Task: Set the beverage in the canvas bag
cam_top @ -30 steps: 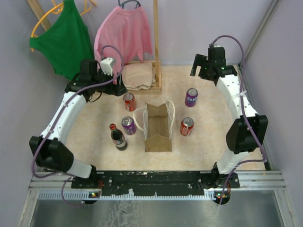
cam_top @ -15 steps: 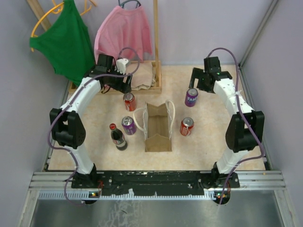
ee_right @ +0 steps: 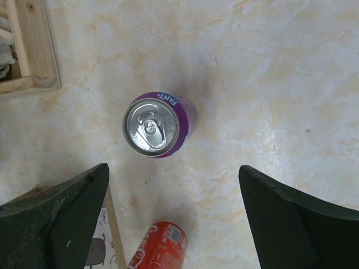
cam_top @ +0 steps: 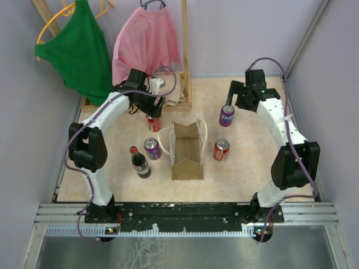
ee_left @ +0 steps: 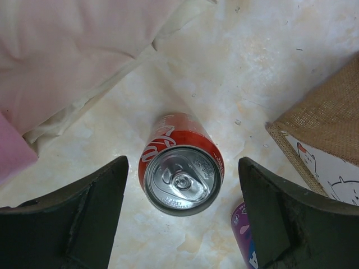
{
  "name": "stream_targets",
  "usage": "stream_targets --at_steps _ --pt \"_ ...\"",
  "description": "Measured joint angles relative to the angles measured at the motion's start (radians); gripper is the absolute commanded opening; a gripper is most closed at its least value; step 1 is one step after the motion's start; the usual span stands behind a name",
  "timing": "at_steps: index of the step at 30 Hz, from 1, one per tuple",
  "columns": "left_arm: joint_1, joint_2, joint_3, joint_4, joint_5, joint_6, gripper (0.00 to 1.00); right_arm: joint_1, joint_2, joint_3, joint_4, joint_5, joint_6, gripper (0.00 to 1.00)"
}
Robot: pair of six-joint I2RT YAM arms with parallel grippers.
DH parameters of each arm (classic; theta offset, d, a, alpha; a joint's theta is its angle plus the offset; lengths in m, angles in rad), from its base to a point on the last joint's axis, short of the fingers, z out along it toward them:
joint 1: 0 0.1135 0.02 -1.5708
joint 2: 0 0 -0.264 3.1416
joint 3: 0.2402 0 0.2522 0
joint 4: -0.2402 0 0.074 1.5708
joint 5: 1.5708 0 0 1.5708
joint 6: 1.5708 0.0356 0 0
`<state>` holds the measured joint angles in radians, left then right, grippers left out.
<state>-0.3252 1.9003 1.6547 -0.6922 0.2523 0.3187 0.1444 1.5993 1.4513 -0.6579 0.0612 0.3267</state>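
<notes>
The tan canvas bag (cam_top: 187, 150) stands upright mid-table with its mouth open and its white rope handles (cam_top: 166, 141) hanging out. A red cola can (cam_top: 153, 122) stands just behind the bag's left corner. My left gripper (cam_top: 150, 107) hovers over it, open. In the left wrist view the can (ee_left: 182, 171) sits between the wide jaws (ee_left: 182, 193), untouched, with the bag (ee_left: 328, 123) at the right. My right gripper (cam_top: 231, 98) is open above a purple Fanta can (cam_top: 226, 115). The right wrist view shows that can (ee_right: 156, 126) ahead of the jaws (ee_right: 173, 182), not between them.
A second purple can (cam_top: 152, 148) and a dark cola bottle (cam_top: 139, 162) stand left of the bag, and another red can (cam_top: 221, 149) stands to its right. A wooden rack base (cam_top: 187, 84) holding folded beige cloth (cam_top: 168, 91) sits at the back. Green (cam_top: 78, 47) and pink (cam_top: 147, 42) garments hang above.
My left arm has swung in from the back left and now hangs over the red cola can. My right gripper has come forward toward the purple Fanta can. Both stayed open.
</notes>
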Motion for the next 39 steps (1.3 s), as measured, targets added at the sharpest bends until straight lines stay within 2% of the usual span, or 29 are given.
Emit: stream_targets --at_steps 7,10,12,17,22,28,35,39 --pt "-0.007 0.043 0.0 -0.002 -0.044 0.016 0.83 -0.003 -0.002 -0.031 0.002 -0.002 0.008 0.99" --pt "-0.007 0.064 0.0 -0.013 -0.051 0.019 0.77 -0.003 -0.003 -0.031 0.004 -0.002 0.01 0.99" --pt "-0.008 0.067 0.0 -0.019 -0.054 0.02 0.62 -0.003 -0.006 -0.034 0.006 -0.002 0.01 0.99" --pt "-0.013 0.067 0.0 -0.024 -0.053 0.033 0.02 -0.003 -0.027 -0.067 0.016 -0.002 0.016 0.99" --pt "-0.013 0.065 0.006 -0.045 -0.05 0.035 0.0 -0.004 -0.032 -0.086 0.022 -0.001 0.018 0.99" --pt "-0.013 0.051 0.079 -0.182 -0.047 0.033 0.0 -0.005 -0.052 -0.104 0.023 0.005 0.018 0.99" --pt "-0.013 -0.11 0.223 -0.217 -0.014 0.021 0.0 -0.01 -0.081 -0.128 0.041 0.004 0.018 0.99" --pt "-0.013 -0.193 0.312 -0.215 0.058 -0.002 0.0 -0.01 -0.081 -0.131 0.041 0.005 0.018 0.99"
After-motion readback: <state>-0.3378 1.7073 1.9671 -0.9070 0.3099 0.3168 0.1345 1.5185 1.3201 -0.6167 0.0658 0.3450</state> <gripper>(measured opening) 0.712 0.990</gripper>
